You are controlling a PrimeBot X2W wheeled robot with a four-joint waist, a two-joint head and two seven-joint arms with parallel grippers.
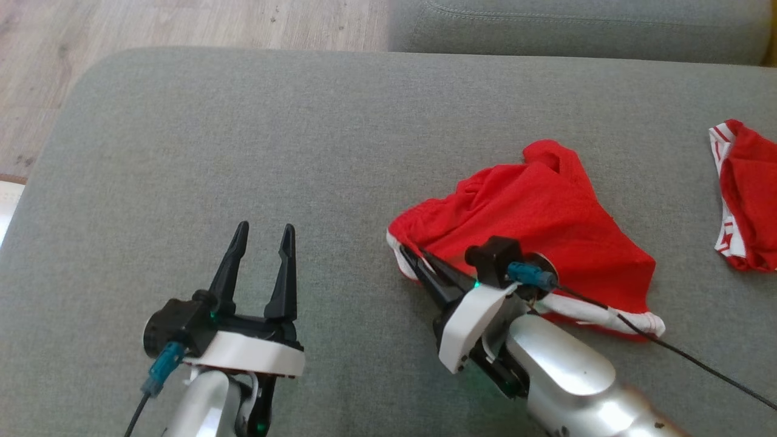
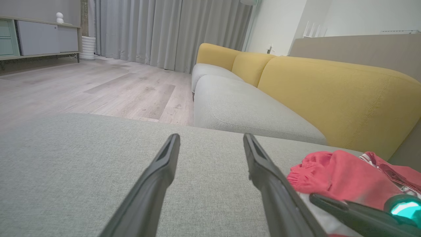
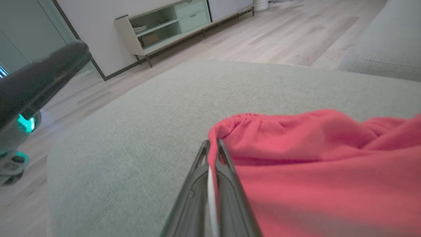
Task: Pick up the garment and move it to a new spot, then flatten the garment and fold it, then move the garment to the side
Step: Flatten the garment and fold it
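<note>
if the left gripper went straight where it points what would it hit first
Left gripper: way looks free over the cushion; the red garment lies to its right. Beyond, possibly the sofa seat.

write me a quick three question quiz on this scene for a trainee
1. True or false: the right gripper is shut on the edge of the red garment.
2. The left gripper is: A) open and holding nothing; B) shut on the red garment; C) shut on a cable.
3. In a word or two, what does the red garment lie on?
Key: 1 true; 2 A; 3 the grey cushion.
</note>
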